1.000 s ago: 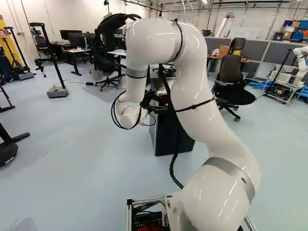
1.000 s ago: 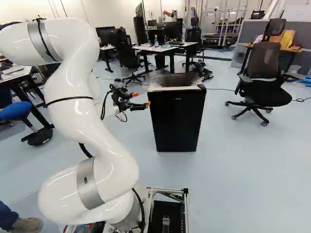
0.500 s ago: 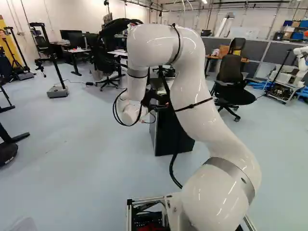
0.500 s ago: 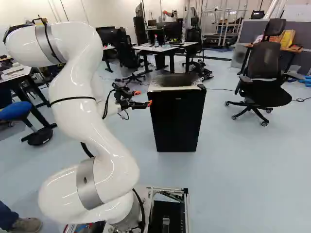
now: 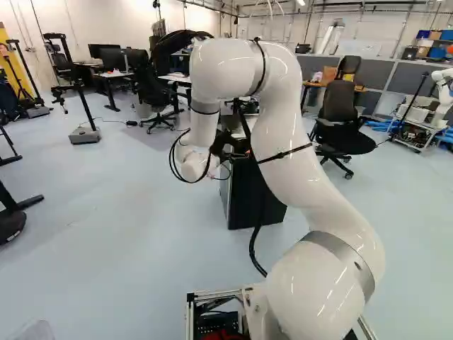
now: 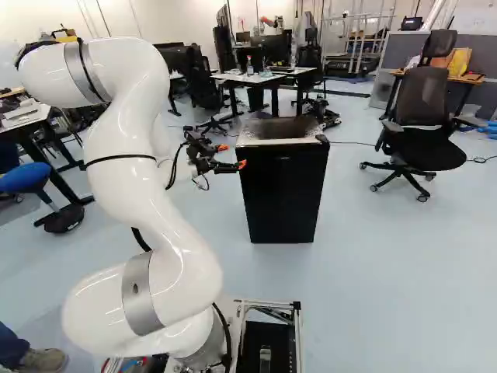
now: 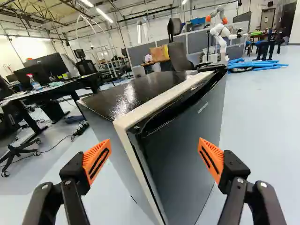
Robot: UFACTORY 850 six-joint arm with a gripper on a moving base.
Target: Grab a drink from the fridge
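Observation:
The black fridge [image 6: 284, 186] stands on the floor ahead of the arm, its door closed. My gripper [image 6: 232, 157] is at the fridge's left in the right base view, near its upper front edge. In the wrist view the gripper [image 7: 153, 161] stands wide open with nothing gripped. The fridge's front corner and the side edge of its door [image 7: 187, 150] lie ahead, between the two orange pads; whether a pad touches it I cannot tell. No drink shows, as the fridge's inside is hidden.
An office chair [image 6: 423, 124] stands right of the fridge. Behind it are desks [image 6: 268, 78] with monitors and a bottle. A blue stool [image 6: 27, 179] is at the left of the right base view. Another robot [image 7: 219, 33] stands farther back.
The arm has shifted slightly to the right in both base views, bringing the gripper a little closer to the fridge's side. The base, the fridge and the open fingers look unchanged.

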